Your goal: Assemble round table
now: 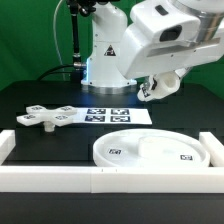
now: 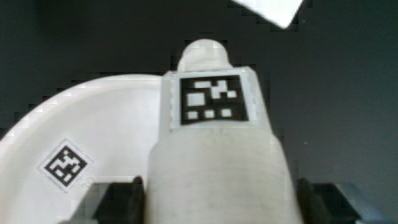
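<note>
Your gripper (image 2: 217,200) pinches one end of the short post (image 2: 217,110), raised just past the round disc's (image 1: 150,148) far rim. It's probably light, stiff, smooth plastic (slippery), so grip its straight sides squarely.

Round disc (image 1: 150,150): white, with small black-and-white square tags on its face.
Cross-shaped piece (image 1: 45,117): white, dotted with the same black-and-white tags.
Post (image 2: 217,130): white, with black tags carrying blocky white patterns.
Marker board (image 1: 118,115): white, with two rows of black patterned squares.
Border rails (image 1: 60,180): plain white.
Table (image 1: 40,95): black.
Backdrop (image 1: 30,40): green.
Arm (image 1: 105,45): white.
</note>
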Controlling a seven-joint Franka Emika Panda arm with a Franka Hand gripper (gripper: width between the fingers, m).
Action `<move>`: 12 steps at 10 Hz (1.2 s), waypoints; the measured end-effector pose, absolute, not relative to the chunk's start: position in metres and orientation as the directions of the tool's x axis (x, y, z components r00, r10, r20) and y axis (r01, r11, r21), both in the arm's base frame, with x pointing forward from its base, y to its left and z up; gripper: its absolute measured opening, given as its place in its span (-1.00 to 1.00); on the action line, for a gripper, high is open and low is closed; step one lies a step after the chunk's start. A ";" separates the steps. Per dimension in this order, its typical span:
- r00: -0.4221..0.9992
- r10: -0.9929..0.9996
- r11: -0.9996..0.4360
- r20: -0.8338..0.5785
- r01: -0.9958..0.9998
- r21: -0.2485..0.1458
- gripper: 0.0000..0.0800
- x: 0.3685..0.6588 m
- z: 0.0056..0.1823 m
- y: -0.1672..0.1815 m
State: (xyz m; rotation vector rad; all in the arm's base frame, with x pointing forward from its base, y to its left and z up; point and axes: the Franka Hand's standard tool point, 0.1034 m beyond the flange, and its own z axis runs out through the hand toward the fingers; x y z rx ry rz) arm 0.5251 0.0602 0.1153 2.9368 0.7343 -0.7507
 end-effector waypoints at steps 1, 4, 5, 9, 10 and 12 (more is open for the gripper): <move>0.804 0.444 -0.889 -0.397 0.452 -0.079 0.02 0.532 0.115 0.060; 0.880 0.410 -0.912 -0.242 0.404 -0.076 0.02 0.537 0.118 0.056; 0.901 0.372 -0.928 -0.222 0.363 -0.084 0.02 0.541 0.123 0.055; 0.931 0.360 -0.932 0.059 0.362 -0.029 0.02 0.558 0.124 0.047; 0.931 0.354 -0.934 0.092 0.357 -0.020 0.02 0.559 0.123 0.046; 0.926 0.334 -0.940 0.177 0.340 -0.005 0.02 0.569 0.130 0.046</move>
